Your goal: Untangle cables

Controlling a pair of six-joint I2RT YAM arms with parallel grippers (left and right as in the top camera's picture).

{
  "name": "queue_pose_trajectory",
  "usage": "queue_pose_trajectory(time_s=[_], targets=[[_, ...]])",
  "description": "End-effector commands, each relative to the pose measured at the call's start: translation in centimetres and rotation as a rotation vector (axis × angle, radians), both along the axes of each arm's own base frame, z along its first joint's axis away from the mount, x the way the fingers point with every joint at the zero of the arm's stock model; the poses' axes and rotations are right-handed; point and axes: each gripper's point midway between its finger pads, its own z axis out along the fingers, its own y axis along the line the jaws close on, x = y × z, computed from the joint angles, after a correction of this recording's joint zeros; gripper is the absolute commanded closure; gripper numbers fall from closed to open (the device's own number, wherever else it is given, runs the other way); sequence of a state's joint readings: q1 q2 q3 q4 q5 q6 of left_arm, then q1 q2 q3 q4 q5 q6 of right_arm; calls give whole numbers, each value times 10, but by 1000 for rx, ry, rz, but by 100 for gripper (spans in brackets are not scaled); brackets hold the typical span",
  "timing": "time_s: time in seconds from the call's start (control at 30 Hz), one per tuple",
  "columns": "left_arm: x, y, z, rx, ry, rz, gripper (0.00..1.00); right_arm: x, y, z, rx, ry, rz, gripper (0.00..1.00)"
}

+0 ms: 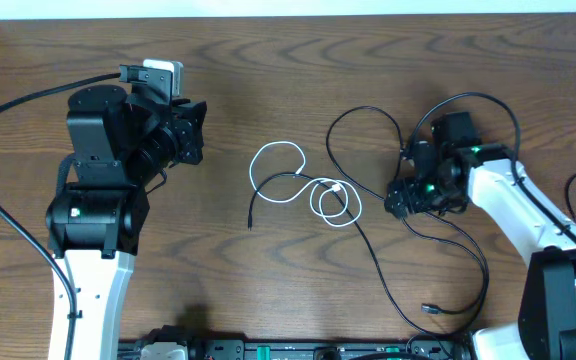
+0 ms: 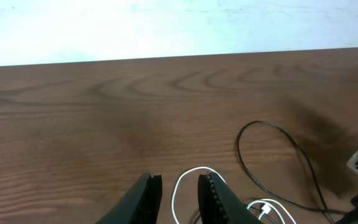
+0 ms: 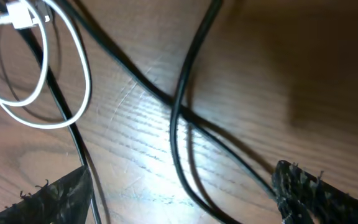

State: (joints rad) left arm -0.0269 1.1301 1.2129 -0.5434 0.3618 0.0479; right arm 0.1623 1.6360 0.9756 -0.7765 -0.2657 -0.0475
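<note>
- L gripper (image 1: 196, 130): left part of the table (image 1: 268, 60), pointing toward centre. Fingers (image 2: 138, 202) are close together w/ a narrow gap and nothing btwn them. It is apart from every cable.
- R gripper (image 1: 400, 200): right part of the table, low over the black cables (image 3: 176, 112). The claw is spread wide, w/ a finger (image 3: 316, 193) on either side of two crossing strands. It pinches nothing.
- White cable (image 1: 336, 190): centre of the table, btwn the two arms. It has an open loop toward far-left and a tighter double coil at right, w/ its white plug (image 3: 20, 15) lying on the coil.
- Black cables, layout: a large loop sits far-right of the white coil, just beside the R gripper. Black strands cross through the white coil, so the two are tangled there.
- Black ends: one strand runs near-right to a black plug (image 1: 428, 309) close to the near edge. Another end lies near-left of the white loop.
- Thick wire (image 1: 88, 81): arm wiring at far left, well apart from the tangle.
</note>
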Motion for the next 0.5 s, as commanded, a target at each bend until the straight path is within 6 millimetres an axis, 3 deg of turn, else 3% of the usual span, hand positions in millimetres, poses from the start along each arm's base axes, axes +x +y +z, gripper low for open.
queue_pose_trajectory(time_s=[0.0,0.47], targets=[[-4,-5,4,-33,-2,-22,75,-12,2,-5,-8,23,7,11],[-13,-10,16,-33,-43,-64,75,-17,-5,-12,-51,20,46,9]])
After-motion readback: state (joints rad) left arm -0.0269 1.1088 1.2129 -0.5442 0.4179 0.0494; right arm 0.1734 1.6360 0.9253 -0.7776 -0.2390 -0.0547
